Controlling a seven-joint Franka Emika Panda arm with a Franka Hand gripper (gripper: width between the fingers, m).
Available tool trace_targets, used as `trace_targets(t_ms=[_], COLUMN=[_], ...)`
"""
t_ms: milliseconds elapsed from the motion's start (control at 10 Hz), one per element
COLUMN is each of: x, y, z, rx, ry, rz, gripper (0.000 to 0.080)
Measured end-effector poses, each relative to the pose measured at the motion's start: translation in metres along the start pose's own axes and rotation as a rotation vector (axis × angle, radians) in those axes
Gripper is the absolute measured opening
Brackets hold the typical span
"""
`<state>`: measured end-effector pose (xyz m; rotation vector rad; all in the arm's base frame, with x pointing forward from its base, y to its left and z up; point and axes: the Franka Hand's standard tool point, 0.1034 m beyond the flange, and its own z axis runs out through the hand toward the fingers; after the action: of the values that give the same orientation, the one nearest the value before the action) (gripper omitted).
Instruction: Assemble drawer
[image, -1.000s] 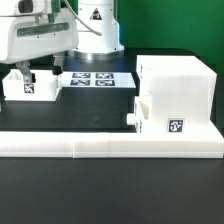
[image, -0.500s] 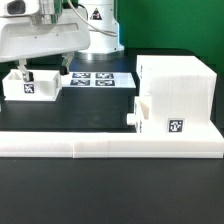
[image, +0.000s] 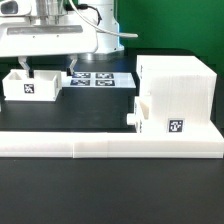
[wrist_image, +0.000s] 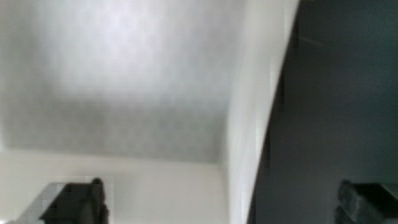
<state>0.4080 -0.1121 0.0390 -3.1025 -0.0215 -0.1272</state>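
Note:
A small white open-topped tray (image: 32, 86) with a black-and-white tag on its front stands at the exterior view's left. My gripper (image: 48, 68) hangs just above it, open and empty, one finger over the tray's middle and the other past its right end. In the wrist view the tray's white surface (wrist_image: 125, 90) fills most of the picture beside black table, and my gripper (wrist_image: 221, 205) shows dark fingertips (wrist_image: 71, 202) wide apart. The large white housing (image: 180, 85) stands at the exterior view's right. A second knobbed tray (image: 150, 112) sits in its left side.
The marker board (image: 96, 79) lies flat between the loose tray and the housing. A long low white border wall (image: 110, 146) runs along the front of the black table. The arm's white body (image: 50, 38) hangs over the back left.
My gripper and arm have shifted towards the exterior view's right above the loose tray. The tray, housing and board have stayed in place.

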Motion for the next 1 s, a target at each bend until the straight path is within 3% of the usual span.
trace_targets(t_ms=[100, 400, 500, 700, 1000], x=[-0.01, -0.012, -0.018, -0.029, -0.034], y=[0.001, 0.0, 0.002, -0.001, -0.002], z=[0.004, 0.006, 0.015, 0.028, 0.032], rx=[0.001, 0.002, -0.013, -0.018, -0.023], ry=[-0.002, -0.004, 0.013, 0.011, 0.015], rz=[0.065, 0.068, 0.048, 0.015, -0.003], gripper=[0.0648, 0.0648, 0.0648, 0.0648, 0.0648])
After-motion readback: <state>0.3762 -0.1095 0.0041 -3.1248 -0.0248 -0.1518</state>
